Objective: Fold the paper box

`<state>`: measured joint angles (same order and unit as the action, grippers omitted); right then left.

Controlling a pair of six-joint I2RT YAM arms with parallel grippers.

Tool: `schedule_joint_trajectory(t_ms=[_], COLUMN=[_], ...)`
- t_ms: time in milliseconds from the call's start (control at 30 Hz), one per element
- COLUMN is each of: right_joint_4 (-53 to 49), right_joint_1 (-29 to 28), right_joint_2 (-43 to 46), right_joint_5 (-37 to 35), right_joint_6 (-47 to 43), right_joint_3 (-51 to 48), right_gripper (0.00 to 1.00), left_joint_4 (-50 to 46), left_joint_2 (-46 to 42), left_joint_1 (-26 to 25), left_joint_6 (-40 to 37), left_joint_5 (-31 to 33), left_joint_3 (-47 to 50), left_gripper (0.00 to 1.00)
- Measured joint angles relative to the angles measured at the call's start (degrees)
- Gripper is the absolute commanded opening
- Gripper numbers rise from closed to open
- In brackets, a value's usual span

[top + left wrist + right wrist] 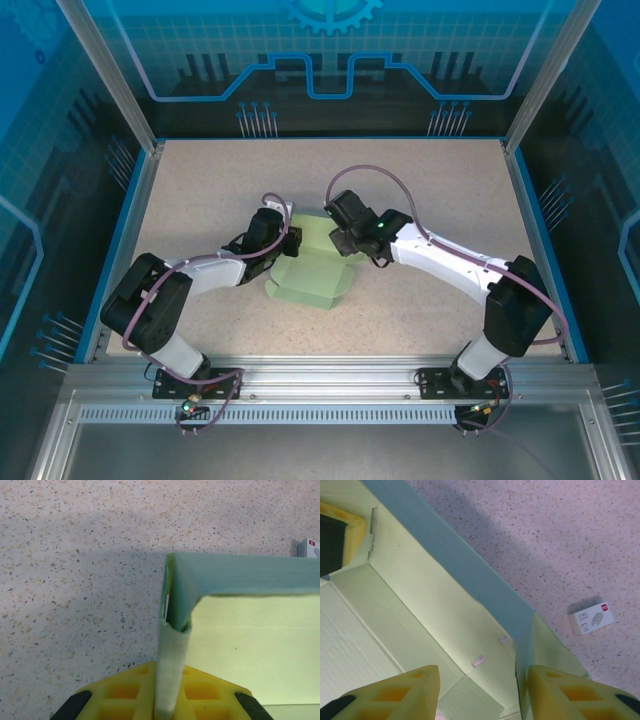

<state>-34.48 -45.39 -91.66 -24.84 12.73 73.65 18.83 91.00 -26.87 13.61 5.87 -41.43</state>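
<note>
One speckled table (430, 190), two arms, one paper box, two grippers, one small white box.

Left arm (200, 275) and right arm (450, 255) both reach in to the box's far edge.

The paper box (312, 276) sits mid-table between the arms. It is part-formed, with the base flat and the far wall standing.

Your left gripper (167, 702) is clenched on an upright flap at the box's far left corner, and the card runs straight down between its yellow fingers (120, 695).

Your right gripper (482, 675) is released. Its jaws are apart and straddle the far wall, one finger inside the box and one outside. There's a clear gap on the inner side. I can't tell whether the outer finger touches card.

The white box (592, 616) lies on the table beyond the far wall, near the paper box but apart from it.
</note>
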Motion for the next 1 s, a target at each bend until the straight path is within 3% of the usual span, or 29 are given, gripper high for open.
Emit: schedule_joint_trajectory(t_ms=[700,1000], right_joint_4=[10.6,8.9], right_joint_1=[0.9,0.8], right_joint_2=[-0.6,6.5], right_joint_5=[8.2,7.5], right_joint_6=[8.5,9.7], right_joint_3=[-4.0,-11.6], right_gripper=[0.48,0.53], left_joint_4=[-2.3,-3.6], left_joint_2=[-0.4,-0.4], left_joint_1=[-0.3,-0.5], left_joint_6=[1.5,1.5], left_joint_5=[1.7,2.5], left_joint_3=[0.0,-0.5], left_gripper=[0.13,0.13])
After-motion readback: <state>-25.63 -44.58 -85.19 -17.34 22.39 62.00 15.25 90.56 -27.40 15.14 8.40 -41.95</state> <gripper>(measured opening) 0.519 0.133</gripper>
